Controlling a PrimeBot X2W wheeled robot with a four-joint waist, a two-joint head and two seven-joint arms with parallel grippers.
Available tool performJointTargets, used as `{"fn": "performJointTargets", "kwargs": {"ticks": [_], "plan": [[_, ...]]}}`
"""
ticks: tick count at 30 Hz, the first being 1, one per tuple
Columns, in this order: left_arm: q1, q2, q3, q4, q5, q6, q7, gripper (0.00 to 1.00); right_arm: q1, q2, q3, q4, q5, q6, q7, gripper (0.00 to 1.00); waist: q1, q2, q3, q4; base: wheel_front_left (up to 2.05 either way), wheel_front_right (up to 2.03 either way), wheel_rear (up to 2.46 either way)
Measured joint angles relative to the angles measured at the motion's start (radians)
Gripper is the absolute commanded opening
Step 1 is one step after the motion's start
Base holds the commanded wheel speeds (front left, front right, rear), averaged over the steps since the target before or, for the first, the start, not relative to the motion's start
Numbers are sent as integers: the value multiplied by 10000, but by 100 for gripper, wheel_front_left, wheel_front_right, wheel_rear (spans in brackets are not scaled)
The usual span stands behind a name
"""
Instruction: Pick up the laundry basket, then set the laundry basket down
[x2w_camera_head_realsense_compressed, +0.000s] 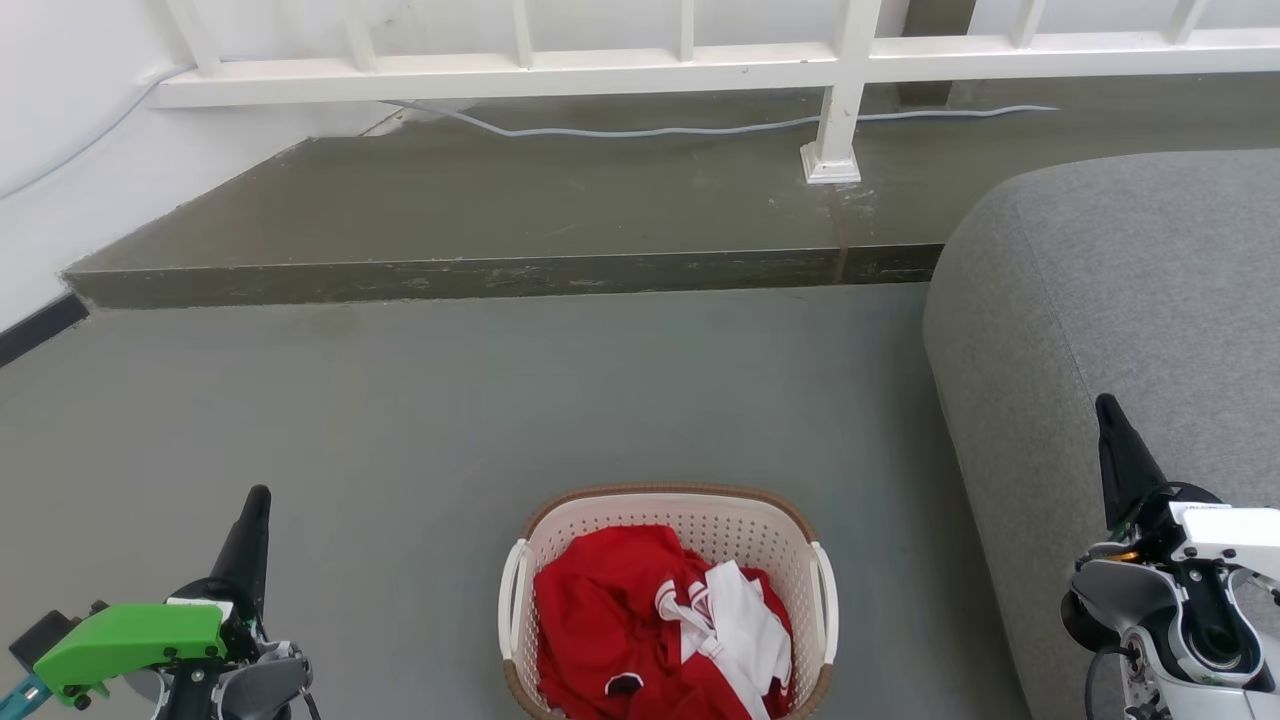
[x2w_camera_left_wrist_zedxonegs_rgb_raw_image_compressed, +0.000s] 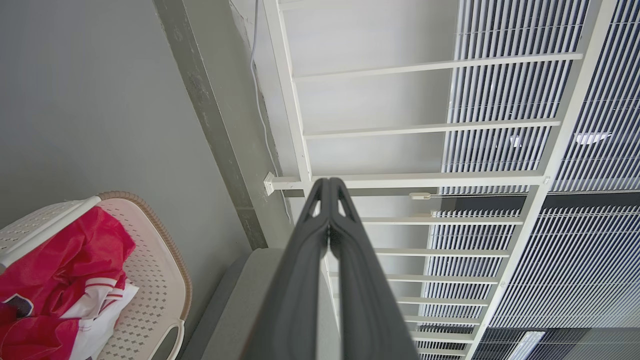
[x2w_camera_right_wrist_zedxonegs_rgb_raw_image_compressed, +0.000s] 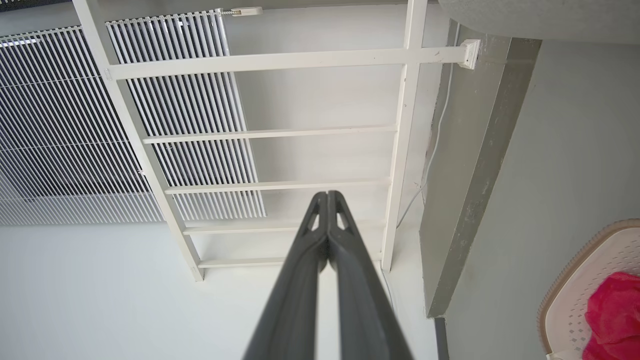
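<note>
The laundry basket (x2w_camera_head_realsense_compressed: 760, 530) stands on the grey floor at the bottom centre of the head view, cream perforated plastic with a brown rim and white side handles, holding red and white clothes. My left gripper (x2w_camera_head_realsense_compressed: 258, 495) is at the lower left, well apart from the basket, shut with nothing in it. At the lower right, my right gripper (x2w_camera_head_realsense_compressed: 1105, 403) rises in front of the sofa, shut and empty too. The left wrist view shows the basket (x2w_camera_left_wrist_zedxonegs_rgb_raw_image_compressed: 160, 280) at its lower left, with the left gripper (x2w_camera_left_wrist_zedxonegs_rgb_raw_image_compressed: 329, 181) pressed shut. In the right wrist view the basket (x2w_camera_right_wrist_zedxonegs_rgb_raw_image_compressed: 575, 295) sits at the lower right beside my shut right gripper (x2w_camera_right_wrist_zedxonegs_rgb_raw_image_compressed: 327, 194).
A grey sofa (x2w_camera_head_realsense_compressed: 1120, 300) fills the right side. A raised concrete step (x2w_camera_head_realsense_compressed: 500, 270) crosses the floor ahead, with a white railing (x2w_camera_head_realsense_compressed: 700, 70) and a cable (x2w_camera_head_realsense_compressed: 650, 130) on it. A white wall (x2w_camera_head_realsense_compressed: 60, 150) stands at the left.
</note>
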Motion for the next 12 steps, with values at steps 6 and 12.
{"fn": "performJointTargets", "kwargs": {"ticks": [6, 12], "plan": [[0, 0, 0, -4, 0, 0, 0, 0, 0, 0, -2, -4, 0, 0, 0, 0, 0, 0, 0, 0, 0, 0, 0], [0, 0, 0, -6, 0, 0, 0, 0, 0, 0, -2, -10, 0, 2, 0, 0, 0, 0, 0, 0, 0, 0, 0]]}}
